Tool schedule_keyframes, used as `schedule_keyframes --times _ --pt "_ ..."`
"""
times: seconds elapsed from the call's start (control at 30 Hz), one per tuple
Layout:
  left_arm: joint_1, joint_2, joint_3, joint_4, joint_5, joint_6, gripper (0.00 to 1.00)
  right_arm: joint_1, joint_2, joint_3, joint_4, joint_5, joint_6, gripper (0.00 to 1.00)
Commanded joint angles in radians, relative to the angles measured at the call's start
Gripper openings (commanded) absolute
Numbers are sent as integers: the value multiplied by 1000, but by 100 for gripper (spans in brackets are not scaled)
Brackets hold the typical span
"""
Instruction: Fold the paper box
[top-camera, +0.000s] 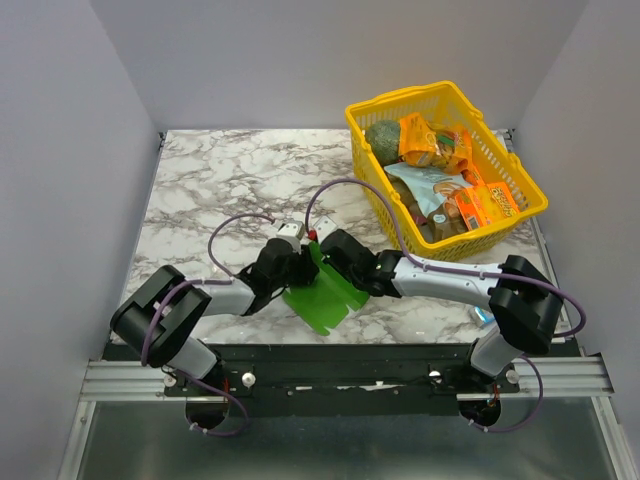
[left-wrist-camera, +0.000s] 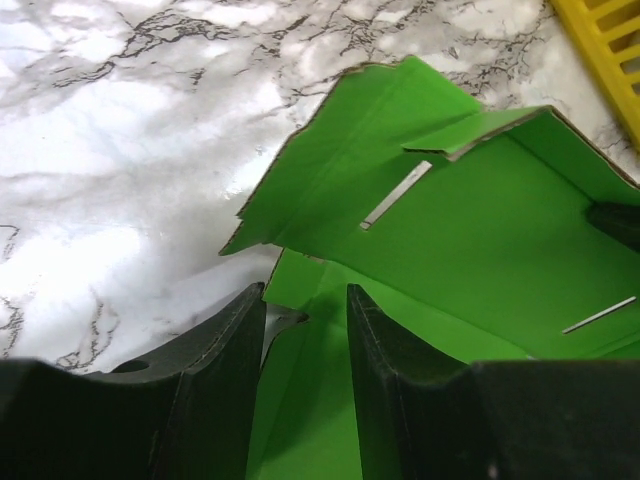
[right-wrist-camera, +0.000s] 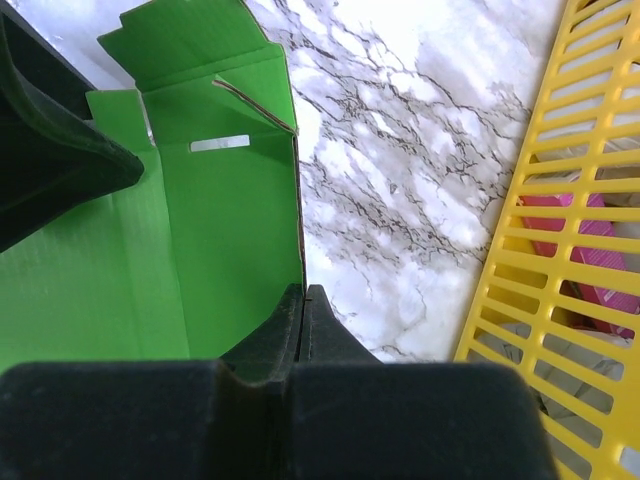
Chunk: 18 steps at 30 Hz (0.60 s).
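The paper box (top-camera: 322, 292) is a bright green creased cut-out, partly raised, near the table's front middle. In the left wrist view the paper box (left-wrist-camera: 470, 220) has upright panels, slots and flaps. My left gripper (left-wrist-camera: 305, 325) is open, its fingers (left-wrist-camera: 225, 370) standing either side of a low green flap. My right gripper (right-wrist-camera: 303, 300) is shut on the upright right edge of the paper box (right-wrist-camera: 200, 230). In the top view the left gripper (top-camera: 297, 262) and right gripper (top-camera: 335, 252) meet at the card's far edge.
A yellow plastic basket (top-camera: 530, 205) full of snack packs stands at the back right; its wall shows close by in the right wrist view (right-wrist-camera: 560, 250) and at a corner of the left wrist view (left-wrist-camera: 605, 45). A small blue-and-white pack (top-camera: 483, 314) lies by the right arm.
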Motion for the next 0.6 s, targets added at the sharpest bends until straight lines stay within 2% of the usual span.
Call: schedule_keyframes --times 0.0,0.33,0.5,0.57 --pt "-71 6 27 35 -101 24 45 8 20 34 14 -3 6 1" --pt "-154 38 53 34 -207 39 40 6 25 42 14 -1 14 1" --pt "-155 73 65 44 -247 36 32 8 20 37 17 -6 12 1" --pt "-157 85 71 58 -254 44 25 6 19 36 17 -7 12 1"
